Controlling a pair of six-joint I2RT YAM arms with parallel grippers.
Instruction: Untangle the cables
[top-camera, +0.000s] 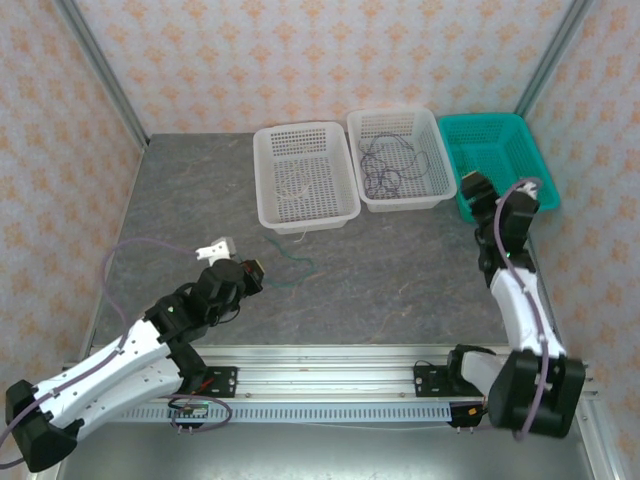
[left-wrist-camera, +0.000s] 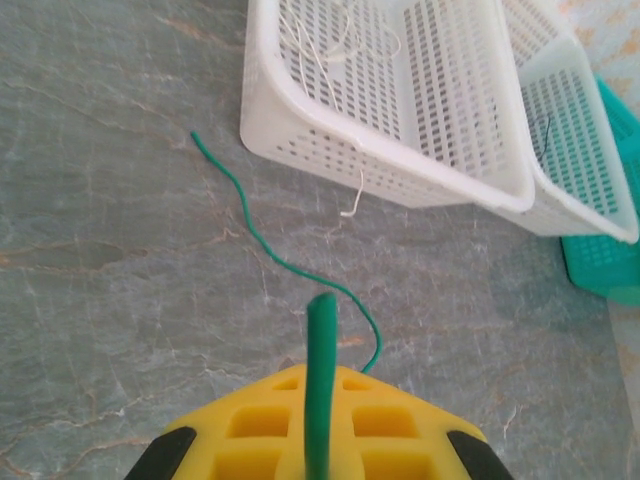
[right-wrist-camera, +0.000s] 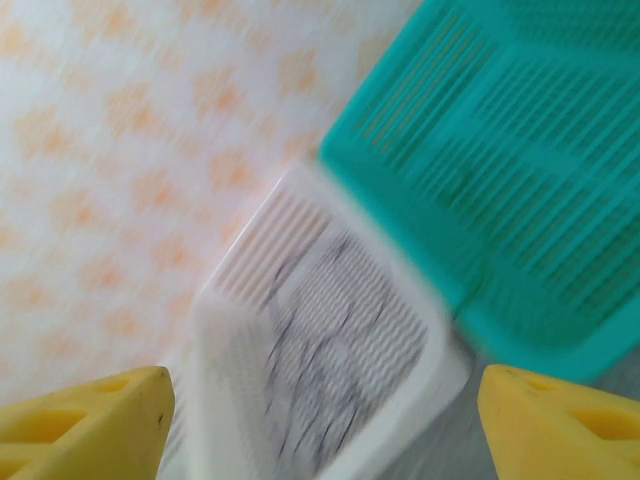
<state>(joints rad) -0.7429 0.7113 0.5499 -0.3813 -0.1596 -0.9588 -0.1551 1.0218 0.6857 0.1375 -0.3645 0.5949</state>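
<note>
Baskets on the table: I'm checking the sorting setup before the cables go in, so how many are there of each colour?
White: 2, the left white basket and the middle white basket
Teal: 1, the teal basket
Total: 3

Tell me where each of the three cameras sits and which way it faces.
Top external: above and behind the arm bases, looking down at the grey stone-patterned table; both arms, left gripper and right gripper show.
Left wrist: low over the table, facing the white perforated plastic basket holding white cable; its yellow fingers grip the thin green cable.
Right wrist: blurred, facing the white plastic basket of dark cables and the teal plastic basket; its yellow fingers stand open.
Shared: top and left wrist both show the green cable.
</note>
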